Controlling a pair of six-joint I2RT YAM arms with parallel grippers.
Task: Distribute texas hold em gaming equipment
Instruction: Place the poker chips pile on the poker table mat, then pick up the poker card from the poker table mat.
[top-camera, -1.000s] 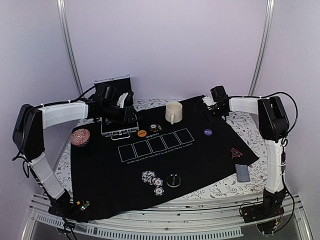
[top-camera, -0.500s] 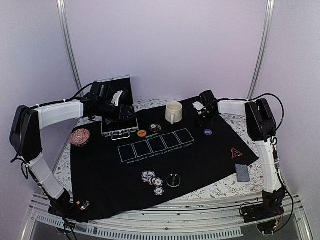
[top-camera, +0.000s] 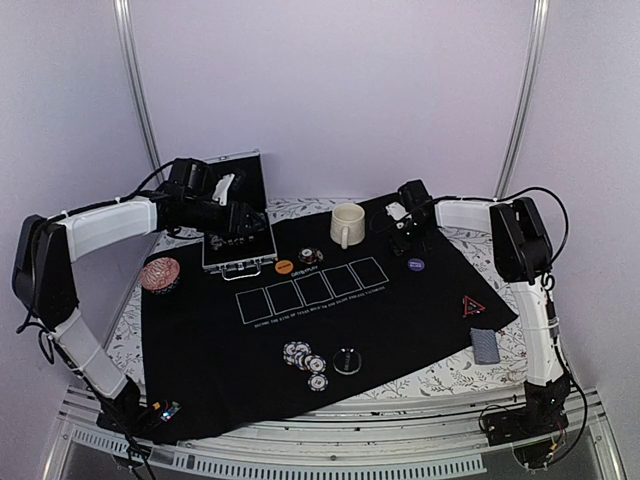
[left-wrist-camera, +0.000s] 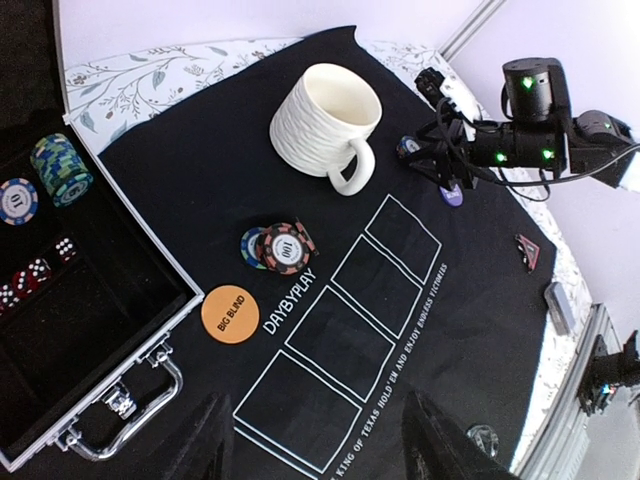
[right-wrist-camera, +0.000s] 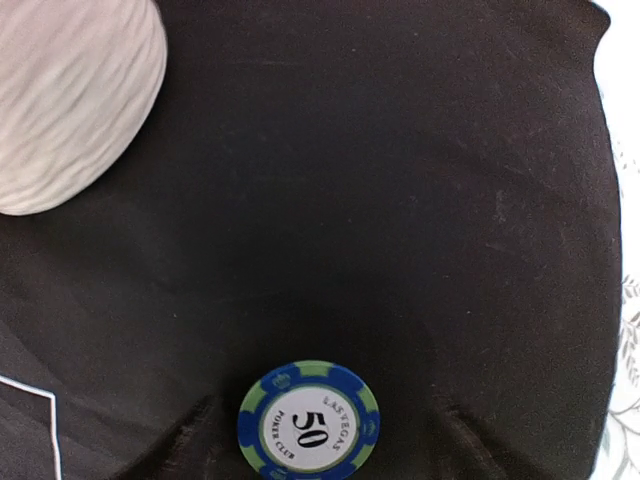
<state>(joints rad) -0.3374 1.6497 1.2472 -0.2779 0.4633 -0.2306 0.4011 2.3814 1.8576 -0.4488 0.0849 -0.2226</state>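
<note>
Now the right pincer (right-wrist-camera: 324, 408) stands open, a finger on either side of a blue-and-green 50 chip (right-wrist-camera: 308, 425). The chip lies flat on the black mat (right-wrist-camera: 420, 200), near the cream mug (right-wrist-camera: 70, 100). Meanwhile the left pincer (left-wrist-camera: 315, 430) hangs open and empty, up by the open case (left-wrist-camera: 100, 330).

The black mat (top-camera: 200, 340) holds a patterned bowl at left; a cream mug (top-camera: 347, 224), open chip case (top-camera: 237, 250) and poker chips (top-camera: 310, 258) crowd its far edge.
</note>
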